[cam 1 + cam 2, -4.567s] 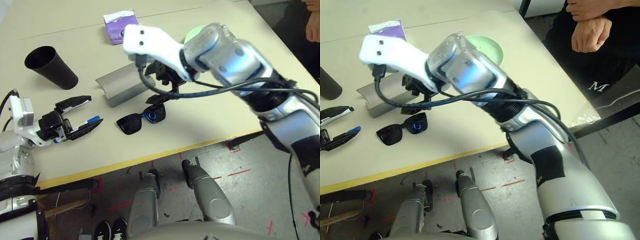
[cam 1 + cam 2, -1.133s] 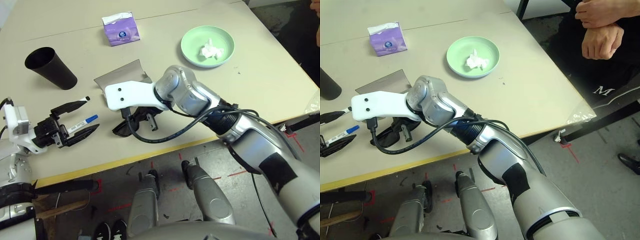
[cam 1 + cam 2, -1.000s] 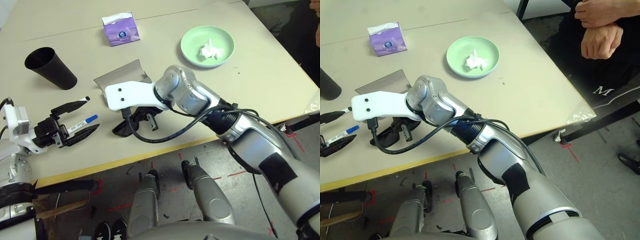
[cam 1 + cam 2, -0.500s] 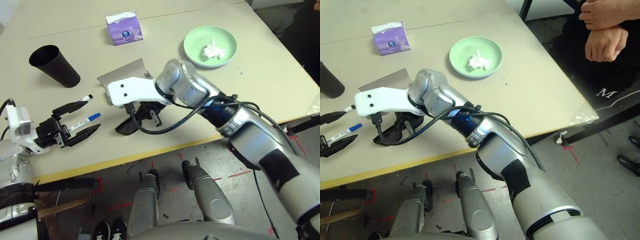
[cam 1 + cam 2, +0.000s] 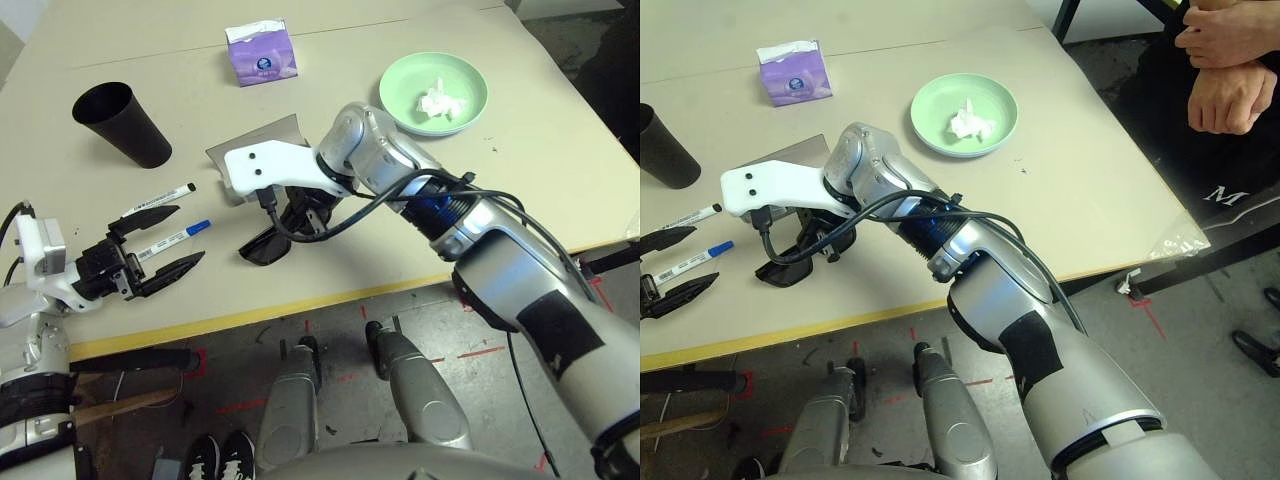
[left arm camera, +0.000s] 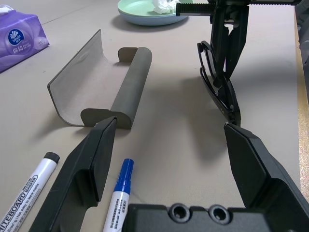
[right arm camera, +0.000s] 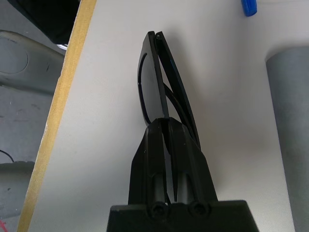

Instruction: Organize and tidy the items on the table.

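The right end effector (image 7: 166, 126) is clamped tight on the black sunglasses (image 7: 157, 82), its two fingers pressed together over one end of the folded frame. The sunglasses hang tilted from it near the yellow front edge of the bench (image 5: 420, 225), their lower end at or just above the surface; whether they touch it I cannot tell. Just behind them, toward the middle of the bench, lies the open grey glasses case (image 6: 104, 79), its curved lid standing up.

The left end effector (image 6: 171, 145) is spread wide and holds nothing, reaching in level from the bench's left edge toward the case and sunglasses. Between and beside its fingers lie two white markers, side by side: the one with the blue cap (image 5: 172, 238) nearer the front edge, the one with the black cap (image 5: 158, 201) just behind it.

Further back on the left stands a black cup (image 5: 122, 123). A purple tissue box (image 5: 261, 54) sits near the far edge. Toward the far right corner is a green plate (image 5: 965, 114) with a crumpled white tissue (image 5: 971, 125) in it.

A person's folded hands (image 5: 1230, 62) show past the bench's right edge.
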Robot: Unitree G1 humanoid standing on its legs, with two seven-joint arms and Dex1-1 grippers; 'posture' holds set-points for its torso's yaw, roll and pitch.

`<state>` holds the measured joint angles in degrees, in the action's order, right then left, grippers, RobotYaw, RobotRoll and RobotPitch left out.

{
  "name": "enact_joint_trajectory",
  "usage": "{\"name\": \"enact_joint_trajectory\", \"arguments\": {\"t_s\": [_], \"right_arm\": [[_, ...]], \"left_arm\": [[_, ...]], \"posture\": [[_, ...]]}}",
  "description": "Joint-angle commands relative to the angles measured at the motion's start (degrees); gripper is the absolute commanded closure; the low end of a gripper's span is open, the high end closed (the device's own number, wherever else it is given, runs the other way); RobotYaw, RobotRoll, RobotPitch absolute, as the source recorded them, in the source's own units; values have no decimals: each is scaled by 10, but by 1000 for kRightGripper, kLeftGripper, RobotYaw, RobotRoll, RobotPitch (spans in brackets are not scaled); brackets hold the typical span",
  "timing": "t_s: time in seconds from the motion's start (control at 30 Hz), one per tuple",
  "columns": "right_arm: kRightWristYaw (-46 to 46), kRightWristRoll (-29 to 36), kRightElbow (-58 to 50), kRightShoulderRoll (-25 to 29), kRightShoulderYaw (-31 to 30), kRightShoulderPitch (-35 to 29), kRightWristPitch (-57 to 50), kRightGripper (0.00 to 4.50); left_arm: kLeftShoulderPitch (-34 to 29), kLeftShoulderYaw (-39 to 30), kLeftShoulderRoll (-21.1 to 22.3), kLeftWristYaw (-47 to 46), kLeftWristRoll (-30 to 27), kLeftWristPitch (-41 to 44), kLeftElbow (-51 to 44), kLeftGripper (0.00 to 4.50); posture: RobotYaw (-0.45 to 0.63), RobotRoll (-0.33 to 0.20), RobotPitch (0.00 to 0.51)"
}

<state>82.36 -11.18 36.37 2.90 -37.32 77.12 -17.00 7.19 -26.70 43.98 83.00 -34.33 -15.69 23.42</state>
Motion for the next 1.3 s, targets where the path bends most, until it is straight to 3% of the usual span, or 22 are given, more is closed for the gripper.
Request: {"name": "enact_joint_trajectory", "arguments": {"t_s": [0.03,0.17,0.47,0.5,1.03,1.3], "right_arm": [[-34,-28,21,-3,-10,-9,17,4485],[-40,-33,15,-4,-11,-20,20,3456],[-43,-41,-10,0,-7,-44,8,200],[-44,-41,-11,1,-6,-45,7,52],[14,-22,-112,44,0,-34,-72,52],[3,-11,-141,36,11,-24,-92,52]], "left_arm": [[-14,-2,-1,-3,-2,4,-11,0],[-14,-2,0,-4,-1,6,-12,0],[2,3,3,-1,2,7,1,0],[4,3,4,0,3,7,3,0],[26,5,7,9,10,-1,36,0],[32,14,6,1,14,8,25,0]], "posture": [[-130,0,293],[-137,0,296],[-151,0,291],[-152,0,291],[-171,0,285],[-177,0,282]]}}
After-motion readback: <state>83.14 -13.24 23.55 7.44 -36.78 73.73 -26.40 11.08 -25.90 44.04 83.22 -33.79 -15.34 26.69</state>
